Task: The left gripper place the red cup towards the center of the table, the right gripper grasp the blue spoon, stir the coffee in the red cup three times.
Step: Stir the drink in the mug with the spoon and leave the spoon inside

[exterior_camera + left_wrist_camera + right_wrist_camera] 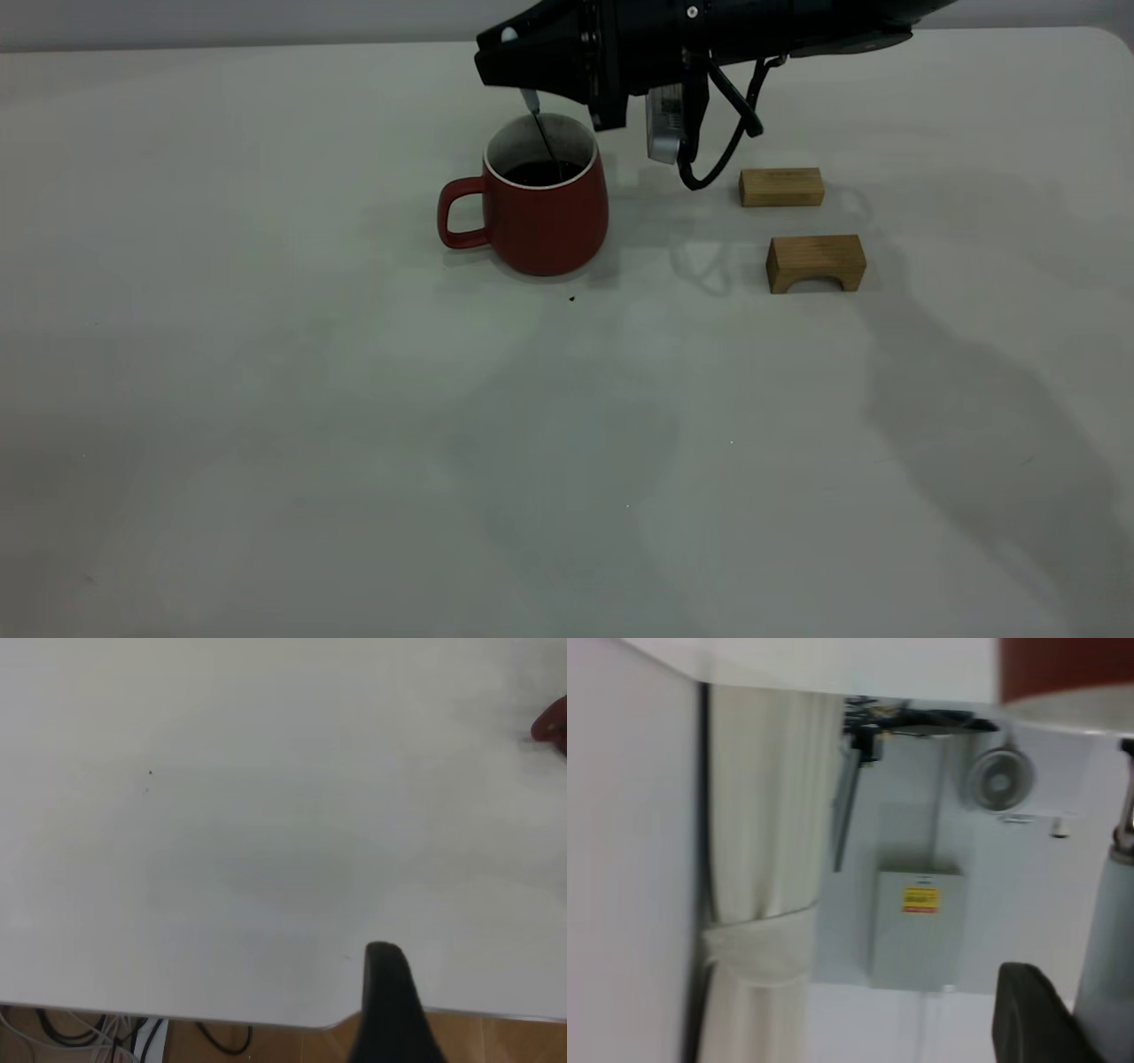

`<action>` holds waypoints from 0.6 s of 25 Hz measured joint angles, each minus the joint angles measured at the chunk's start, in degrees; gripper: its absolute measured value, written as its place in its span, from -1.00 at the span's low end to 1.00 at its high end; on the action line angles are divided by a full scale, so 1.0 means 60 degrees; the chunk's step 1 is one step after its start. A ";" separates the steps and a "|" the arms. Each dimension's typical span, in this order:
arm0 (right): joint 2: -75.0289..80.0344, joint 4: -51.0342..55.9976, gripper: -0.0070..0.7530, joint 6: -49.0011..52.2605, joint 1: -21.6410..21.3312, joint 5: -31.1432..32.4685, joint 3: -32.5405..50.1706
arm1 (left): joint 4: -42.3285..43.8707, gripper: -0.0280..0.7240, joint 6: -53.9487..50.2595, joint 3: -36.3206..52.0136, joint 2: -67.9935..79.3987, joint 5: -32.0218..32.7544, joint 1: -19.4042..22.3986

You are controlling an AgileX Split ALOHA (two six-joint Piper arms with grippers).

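Coffee (542,172) lies dark in the red cup (532,206), which stands upright near the middle of the table (266,399), handle toward the left side. Directly above its mouth the right gripper (505,62) pinches the blue spoon (542,137) — stem nearly vertical, dipping into the liquid. Stirring means small circles inside the rim. The left gripper (390,1010) sits back at the table edge; whether its fingers are parted I cannot tell.

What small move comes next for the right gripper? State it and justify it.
Probably open and let go of the blue spoon. The right gripper, a black claw, holds it above the dark red mug, the red cup, its stem already dipping into the coffee.
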 joint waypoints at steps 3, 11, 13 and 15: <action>0.0000 -0.0534 -0.42 -0.0256 -0.0009 0.0143 -0.0008 | 0.0000 0.54 0.0000 0.0000 0.0000 0.0000 0.0000; -0.0383 -0.2542 0.15 -0.1603 -0.0009 0.0223 -0.0008 | 0.0000 0.54 0.0000 0.0000 0.0000 0.0000 0.0000; -0.0760 -0.3748 0.16 -0.1804 -0.0009 0.0258 -0.0011 | 0.0000 0.54 0.0000 0.0000 0.0000 0.0000 0.0000; -0.1289 -0.5477 0.16 -0.1902 -0.0009 0.0344 -0.0011 | 0.0000 0.54 0.0000 0.0000 0.0000 0.0000 0.0000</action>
